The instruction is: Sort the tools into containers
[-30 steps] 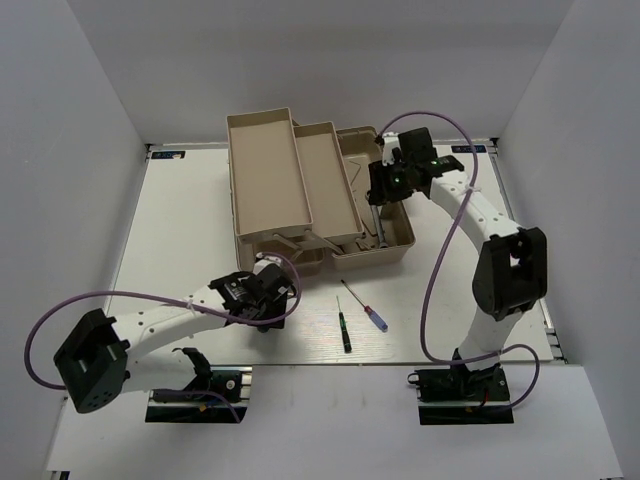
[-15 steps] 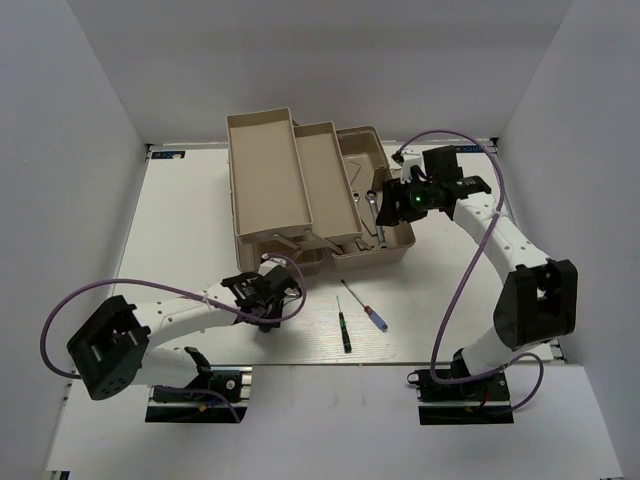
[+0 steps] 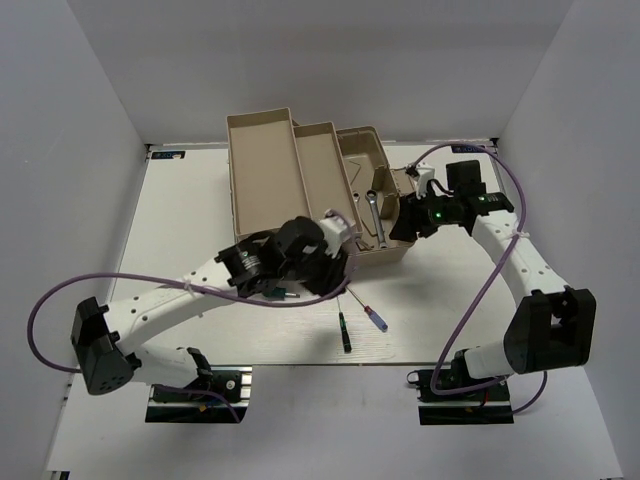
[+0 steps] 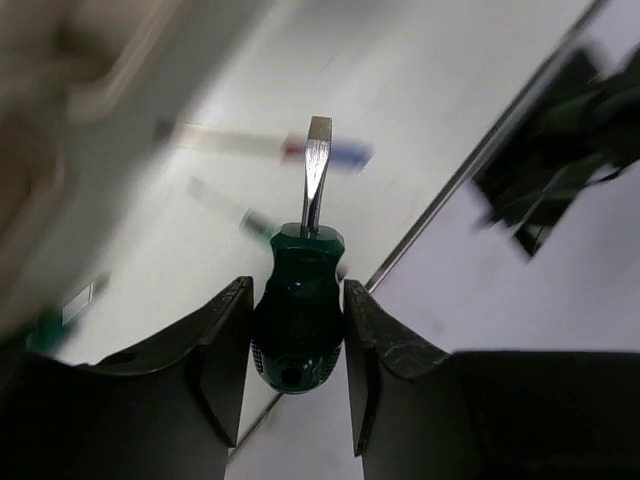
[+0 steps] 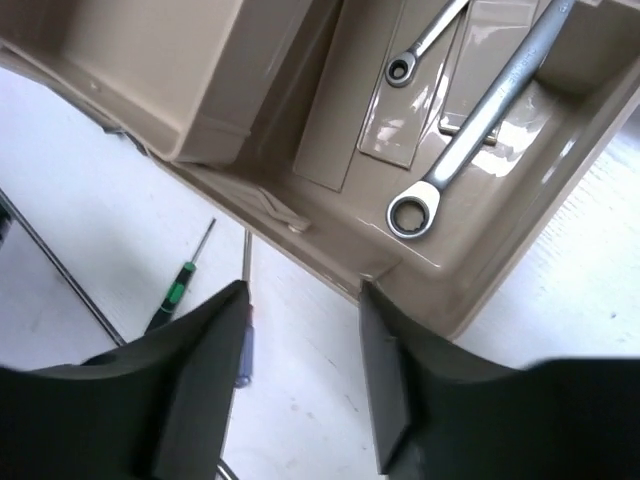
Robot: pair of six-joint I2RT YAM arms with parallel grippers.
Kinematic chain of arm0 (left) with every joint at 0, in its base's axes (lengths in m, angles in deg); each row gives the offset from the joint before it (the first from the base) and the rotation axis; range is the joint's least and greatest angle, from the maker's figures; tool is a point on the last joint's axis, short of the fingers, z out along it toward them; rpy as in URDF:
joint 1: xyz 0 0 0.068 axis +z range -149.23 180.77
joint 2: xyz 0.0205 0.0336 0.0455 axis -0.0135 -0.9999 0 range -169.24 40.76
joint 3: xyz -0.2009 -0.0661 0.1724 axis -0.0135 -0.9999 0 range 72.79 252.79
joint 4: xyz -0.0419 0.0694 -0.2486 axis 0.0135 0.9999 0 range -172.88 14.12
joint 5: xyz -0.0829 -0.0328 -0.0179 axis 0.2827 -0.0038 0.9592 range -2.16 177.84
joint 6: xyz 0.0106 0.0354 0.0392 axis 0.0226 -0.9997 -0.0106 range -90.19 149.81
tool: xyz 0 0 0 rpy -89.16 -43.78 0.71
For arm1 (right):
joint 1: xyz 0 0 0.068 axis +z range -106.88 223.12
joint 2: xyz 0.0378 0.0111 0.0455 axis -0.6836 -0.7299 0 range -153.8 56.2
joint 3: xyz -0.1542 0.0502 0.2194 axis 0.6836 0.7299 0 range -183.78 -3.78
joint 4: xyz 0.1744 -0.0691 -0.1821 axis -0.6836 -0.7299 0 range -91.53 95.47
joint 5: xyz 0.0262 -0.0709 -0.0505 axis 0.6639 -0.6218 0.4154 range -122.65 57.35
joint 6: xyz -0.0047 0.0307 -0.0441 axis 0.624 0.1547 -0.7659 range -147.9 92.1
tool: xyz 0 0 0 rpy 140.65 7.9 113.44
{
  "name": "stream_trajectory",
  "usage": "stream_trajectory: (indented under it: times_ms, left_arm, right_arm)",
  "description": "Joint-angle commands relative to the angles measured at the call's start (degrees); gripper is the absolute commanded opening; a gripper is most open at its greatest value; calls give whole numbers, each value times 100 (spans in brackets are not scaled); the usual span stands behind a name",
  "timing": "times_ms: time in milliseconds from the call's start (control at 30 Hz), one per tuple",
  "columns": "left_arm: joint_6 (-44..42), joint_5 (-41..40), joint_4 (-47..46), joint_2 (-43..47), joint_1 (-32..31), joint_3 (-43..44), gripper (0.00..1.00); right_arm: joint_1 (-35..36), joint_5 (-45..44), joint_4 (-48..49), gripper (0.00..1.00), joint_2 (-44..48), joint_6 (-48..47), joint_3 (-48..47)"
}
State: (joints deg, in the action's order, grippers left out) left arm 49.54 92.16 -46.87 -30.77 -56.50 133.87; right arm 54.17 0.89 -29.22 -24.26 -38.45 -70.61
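Note:
My left gripper [image 4: 297,290] is shut on a stubby green-handled screwdriver [image 4: 298,305] [image 3: 280,288], held off the table with its blade pointing away; from above it sits in front of the toolbox. A slim dark-handled screwdriver [image 3: 345,331] and a blue-red-handled one [image 3: 373,315] lie on the table. Two silver wrenches [image 5: 470,135] [image 5: 420,45] lie in the beige base bin [image 3: 398,252]. My right gripper [image 5: 300,300] is open and empty, just off the bin's near right corner [image 3: 408,212]. The second green screwdriver does not show clearly.
Two long beige trays [image 3: 262,135] [image 3: 318,140] stand raised to the left of the base bin. The table's front edge [image 3: 400,362] runs just below the loose screwdrivers. White walls close in both sides.
My left arm has lifted and swung right toward the toolbox front with the green screwdriver. My right gripper has drawn back right, out of the bin, leaving a wrench inside.

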Motion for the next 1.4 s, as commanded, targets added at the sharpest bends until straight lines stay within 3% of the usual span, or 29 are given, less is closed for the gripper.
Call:
stream_trajectory:
  times_ms: [0, 67, 100, 200, 300, 333, 367, 433, 467, 567, 600, 633, 767, 900, 933, 1033, 1067, 1133, 1167, 1233, 1300, 1367]
  left_arm:
    - [-470, 413, -514, -474, -100, 1071, 0]
    - [-470, -122, -682, -686, -30, 1588, 0]
    - [-470, -550, -900, -835, 49, 1704, 0]
    - [-470, -1396, -903, -1196, 251, 2266, 0]
    - [-409, -2554, -446, -1776, 453, 2856, 0]
    - [-347, -2654, -367, -1855, 506, 2927, 0]
    - [-347, -2655, -427, -1908, 568, 2927, 0]
    - [-399, -2726, -577, -2058, 682, 3014, 1]
    - [-399, -2726, -577, -2163, 778, 3111, 3]
    - [-478, -2726, -86, -2769, 911, 3717, 24]
    - [-531, -2726, -7, -2892, 911, 3927, 47]
    - [-531, -2621, -6, -2980, 911, 3999, 57]
    - [-645, -2567, -6, -3113, 1034, 4394, 78]
    - [-698, -2681, 291, -3113, 1034, 4991, 81]
    - [-698, -2760, 354, -2895, 1034, 5045, 81]
    - [-523, -3102, 573, -2307, 1034, 4757, 81]
    - [-279, -3365, 574, -1695, 1034, 4294, 77]
    - [-14, -3630, 705, -937, 1034, 3686, 62]
    - [344, -3918, 767, -542, 1034, 3387, 41]
    - [663, -4140, 1029, 531, 1034, 2639, 31]
    - [1111, -4290, 1311, 1225, 1034, 2243, 37]
    - [1296, -4290, 1636, 1448, 1034, 2110, 55]
  right_arm:
    - [-138, 336, -378, 57, 180, -752, 12]
    - [-182, 634, -555, 47, 224, -1009, 99]
    - [-182, 880, -756, 30, 329, -1507, 126]
    - [-147, 1530, -1372, 4, 549, -2582, 371]
    - [-112, 1866, -1698, 0, 847, -3365, 783]
    - [-59, 1936, -1672, 1, 988, -3453, 855]
    - [-7, 1963, -1628, 15, 1041, -3680, 934]
    - [107, 2025, -1566, 31, 1208, -3840, 1198]
    - [152, 2068, -1540, 46, 1235, -4006, 1268]
    - [415, 2113, -1347, 62, 1358, -4131, 1418]
    - [468, 2113, -1199, 64, 1376, -4157, 1436]
    - [642, 2130, -1145, 64, 1384, -4166, 1505]
    - [1065, 2262, -917, 67, 1358, -4657, 1664]
    - [1688, 2096, 154, 68, 1218, -4738, 2059]
    - [2012, 1852, 870, 68, 1191, -4650, 2129]
    - [2506, 1221, 1621, 68, 990, -4274, 2446]
    - [2777, 1068, 2477, 67, 911, -4150, 2647]
    - [3183, 395, 3237, 65, 709, -3930, 2745]
    - [3323, 234, 3407, 64, 621, -3894, 2719]
    - [3825, -405, 3777, 64, 147, -3587, 2501]
    - [4236, -1003, 4101, 62, -369, -3324, 2246]
    - [4422, -1331, 4504, 62, -731, -3200, 2130]
